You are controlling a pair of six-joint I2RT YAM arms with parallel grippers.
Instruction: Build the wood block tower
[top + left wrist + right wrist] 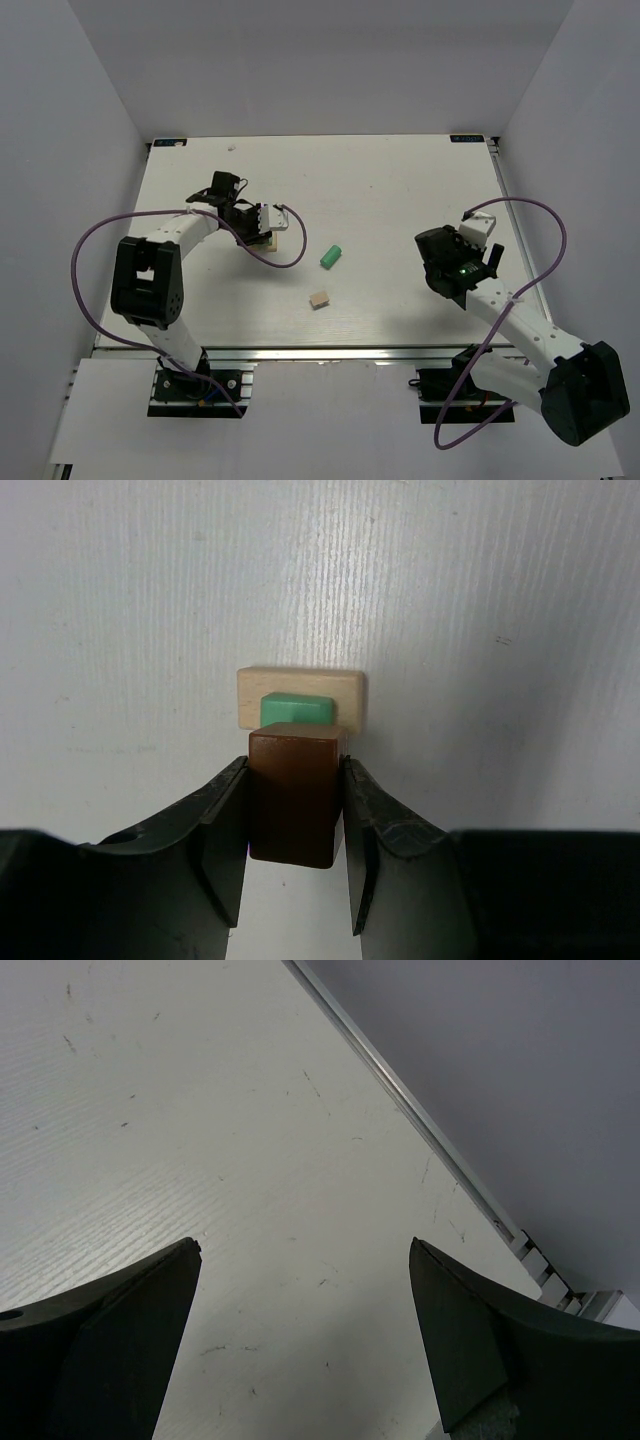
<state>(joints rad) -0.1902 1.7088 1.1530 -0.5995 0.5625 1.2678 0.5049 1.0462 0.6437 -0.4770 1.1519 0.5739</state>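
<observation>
Your left gripper (pixel 295 770) is clamped on a dark brown wooden cube (pixel 292 805), one black finger pressed flat against each side of it. Look through the left wrist camera: directly beyond the cube sits a mint-green wooden oblong (pixel 296 708), and that one lies on a wider light tan wooden block (pixel 300 694) resting flat on the white table (pixel 400 190). So the beginnings of the tower are right under your left claw, with the brown cube lined up over the green piece. Whether the cube is already touching the green one, you cannot tell from these views.

From overhead, that stack is on the left-centre part of the table, mostly hidden beneath the left wrist.

Two pieces lie loose on the table. A mint-green cylinder (pixel 331 256) lies on its side near the middle, angled, just to the right of the stack. A small light tan wooden cube (pixel 319 299) sits a little nearer to you than that, apart from it.

Your right gripper (pixel 305 1300) has its fingers spread wide with nothing between them. It hangs over bare table on the right side, well apart from every block, with the table's metal edge rail (pixel 420 1120) running diagonally across its view.
</observation>
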